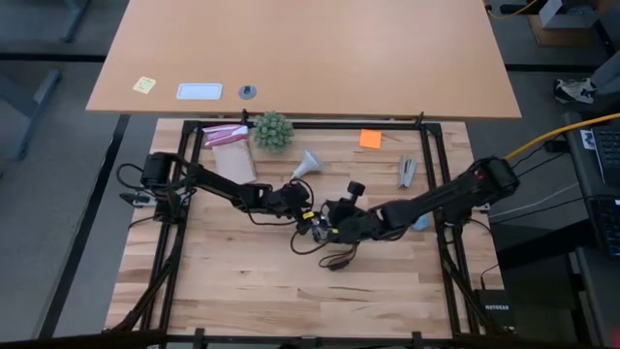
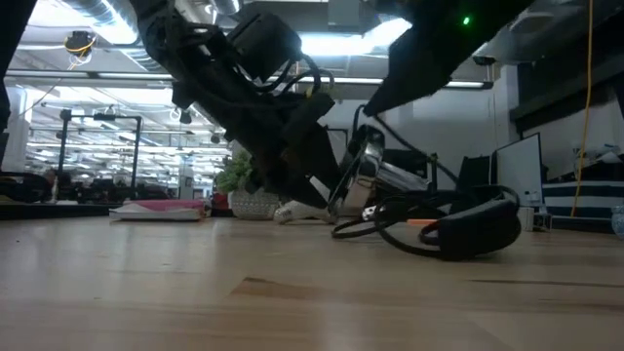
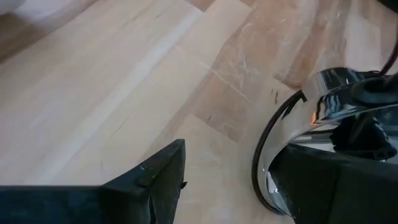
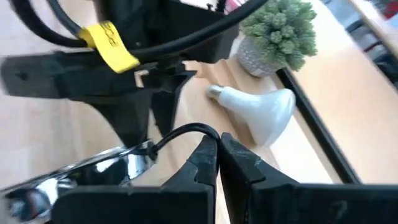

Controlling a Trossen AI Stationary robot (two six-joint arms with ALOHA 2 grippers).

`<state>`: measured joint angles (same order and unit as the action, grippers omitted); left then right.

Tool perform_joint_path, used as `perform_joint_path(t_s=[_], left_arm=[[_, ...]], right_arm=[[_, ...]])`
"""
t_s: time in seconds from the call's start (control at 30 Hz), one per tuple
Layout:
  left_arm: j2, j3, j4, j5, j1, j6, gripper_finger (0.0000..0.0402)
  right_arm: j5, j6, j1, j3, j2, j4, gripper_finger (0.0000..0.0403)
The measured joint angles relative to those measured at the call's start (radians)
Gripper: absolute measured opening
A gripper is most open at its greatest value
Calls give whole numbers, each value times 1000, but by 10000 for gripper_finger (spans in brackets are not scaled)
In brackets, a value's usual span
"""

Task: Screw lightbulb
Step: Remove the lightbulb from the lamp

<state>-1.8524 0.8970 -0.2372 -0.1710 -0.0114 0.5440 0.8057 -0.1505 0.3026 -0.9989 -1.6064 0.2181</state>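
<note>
lightbulb lies on its side on the wooden tabletop, untouched, just in front of the little green plant and near the back rail. in the right wrist view the lightbulb shows its white dome pointing away from the plant and its narrow grey base toward the arms.

both arms meet near the middle of the tabletop. the left claw has its fingers parted around the rim of the shiny silver socket disc, one dark finger on bare wood beside it, the other against the disc; whether it presses the disc firmly i cannot tell. the right claw is closed, its two fingertips pressed together over the black cord that runs into the disc; i cannot tell whether the cord is pinched between them.

in the low view the socket disc stands tilted on edge between the arms, with the cord looped on the tabletop beside it. an orange note lies well apart, near the back edge.
</note>
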Motion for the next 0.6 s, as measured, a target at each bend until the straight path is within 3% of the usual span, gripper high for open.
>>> perform_joint_path(t_s=[0.23, 0.43, 0.6], left_arm=[[40, -1, 9, 11, 5, -26, 210], [88, -4, 7, 11, 28, -118, 210], [92, -4, -14, 11, 29, -89, 210]], right_arm=[[-62, -2, -1, -1, 64, 61, 12], [-17, -29, -1, -3, 69, 161, 12], [35, -29, -2, -3, 80, 227, 12]])
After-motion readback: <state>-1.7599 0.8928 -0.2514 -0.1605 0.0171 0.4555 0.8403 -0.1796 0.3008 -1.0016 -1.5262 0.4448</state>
